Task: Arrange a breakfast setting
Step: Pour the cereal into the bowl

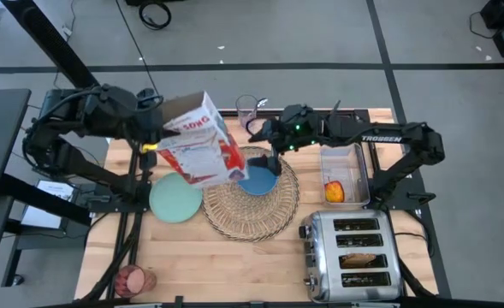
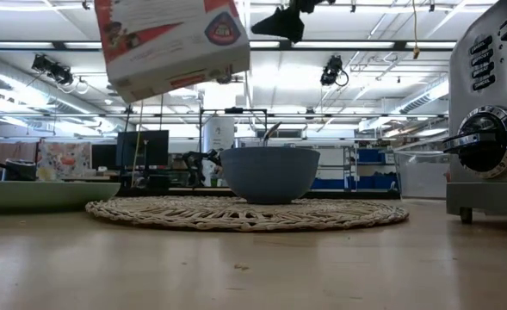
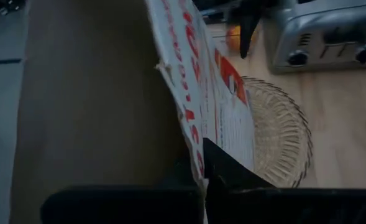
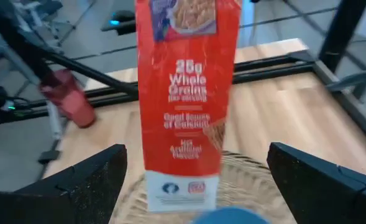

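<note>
while left hand [image 1: 153, 137] grips cereal box [image 1: 202, 141], label reads "whole grains".

We see a cereal box [image 1: 202, 141] tilted in the air above the table [image 1: 234, 265], over the left part of the mat; its red side panel reads "Whole Grains". A silver toaster [image 1: 354, 257] stands at the table's near right corner, with knobs on its front. A clear tray [image 1: 347, 164] sits just behind the toaster. A clear glass [image 1: 246, 109] with a spoon in it stands at the table's far edge. Beyond the table we make out shelving and ceiling lights.
</note>
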{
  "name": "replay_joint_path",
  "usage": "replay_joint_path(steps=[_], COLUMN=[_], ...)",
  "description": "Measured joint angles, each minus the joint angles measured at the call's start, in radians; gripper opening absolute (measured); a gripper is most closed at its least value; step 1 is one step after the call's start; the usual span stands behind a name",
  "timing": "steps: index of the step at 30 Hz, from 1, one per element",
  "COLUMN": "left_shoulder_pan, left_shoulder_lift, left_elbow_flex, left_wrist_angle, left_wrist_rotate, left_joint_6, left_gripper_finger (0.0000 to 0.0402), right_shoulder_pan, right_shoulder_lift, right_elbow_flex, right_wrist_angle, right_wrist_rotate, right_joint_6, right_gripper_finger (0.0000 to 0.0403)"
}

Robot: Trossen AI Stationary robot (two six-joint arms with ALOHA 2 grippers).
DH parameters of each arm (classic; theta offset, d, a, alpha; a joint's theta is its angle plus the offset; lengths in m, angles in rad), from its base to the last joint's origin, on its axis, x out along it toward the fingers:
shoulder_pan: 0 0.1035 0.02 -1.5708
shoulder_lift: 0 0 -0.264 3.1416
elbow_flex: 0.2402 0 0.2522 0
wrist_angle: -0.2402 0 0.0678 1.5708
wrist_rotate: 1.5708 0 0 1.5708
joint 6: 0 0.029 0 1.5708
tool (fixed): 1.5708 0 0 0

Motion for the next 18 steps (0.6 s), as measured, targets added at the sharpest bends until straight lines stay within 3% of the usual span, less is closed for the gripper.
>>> replay_joint_path(steps=[5, 12, 18], left_shoulder_pan=[-0.047, -0.064, -0.065], left_shoulder_lift=[0.000, -0.002, -0.002], left_elbow_flex=[0.000, 0.000, 0.000], left_wrist_angle=[0.050, 0.084, 0.099], left_wrist_rotate=[-0.012, -0.013, -0.008], left_joint_6=[0.018, 0.033, 0.034], left_gripper_finger=[0.0001, 0.0001, 0.0001], right_shoulder_pan=[0.053, 0.065, 0.063], right_shoulder_lift=[0.025, 0.065, 0.044], right_elbow_flex=[-0.001, 0.000, 0.001], right_wrist_angle=[0.018, 0.084, 0.078], right_wrist_rotate=[0.047, 0.229, 0.246], right_joint_6=[0.010, 0.018, -0.001], right_gripper_finger=[0.0390, 0.0390, 0.0389])
